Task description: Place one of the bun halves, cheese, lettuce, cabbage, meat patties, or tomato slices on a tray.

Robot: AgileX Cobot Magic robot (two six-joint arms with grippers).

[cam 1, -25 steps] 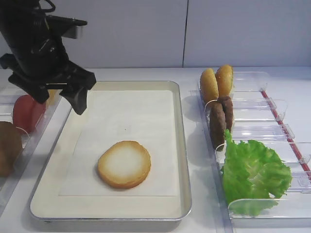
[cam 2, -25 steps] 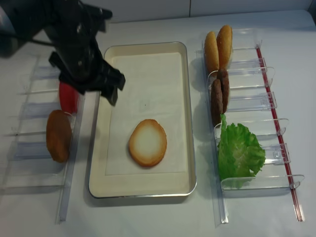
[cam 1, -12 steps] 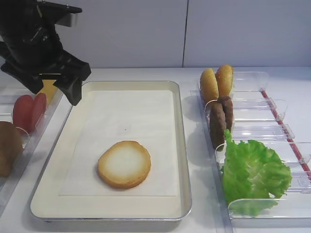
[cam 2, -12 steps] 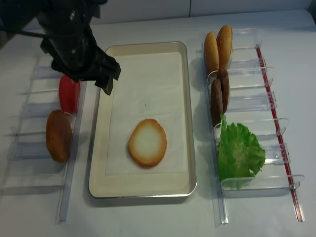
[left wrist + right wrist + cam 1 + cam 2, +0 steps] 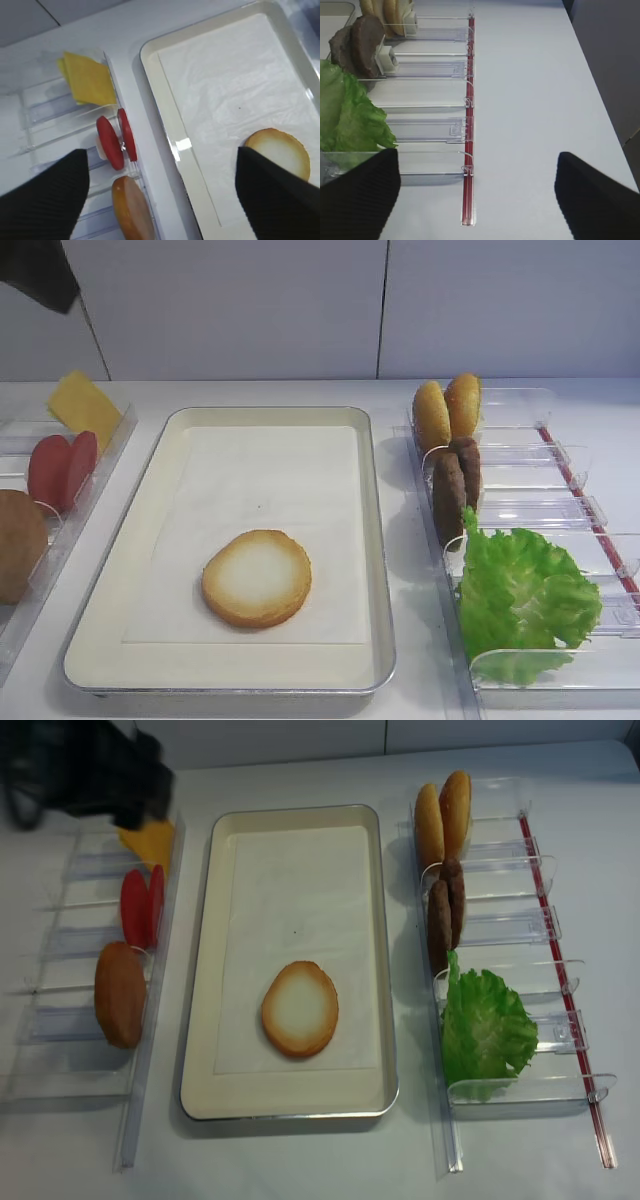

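Bun half (image 5: 256, 578), cut face up, lies flat on the paper liner in the near part of the tray (image 5: 377, 540), which sits mid-desk (image 5: 300, 1160). Left of the tray, clear bins (image 5: 60, 970) hold the cheese (image 5: 84, 407) at the far end, then two upright tomato slices (image 5: 62, 469), then the brown domed bun (image 5: 120, 994) nearest. Right of the tray, another row of bins holds two golden-orange ovals (image 5: 447, 410) at the far end, the meat patties (image 5: 453, 487) on edge just nearer, and the lettuce (image 5: 520, 590) nearest. The left end effector (image 5: 160, 195) hangs high above the left bins, fingers (image 5: 42, 197) wide apart and empty. The right end effector (image 5: 475, 195) hovers over bare desk right of the lettuce bin, fingers (image 5: 592, 200) apart, holding nothing.
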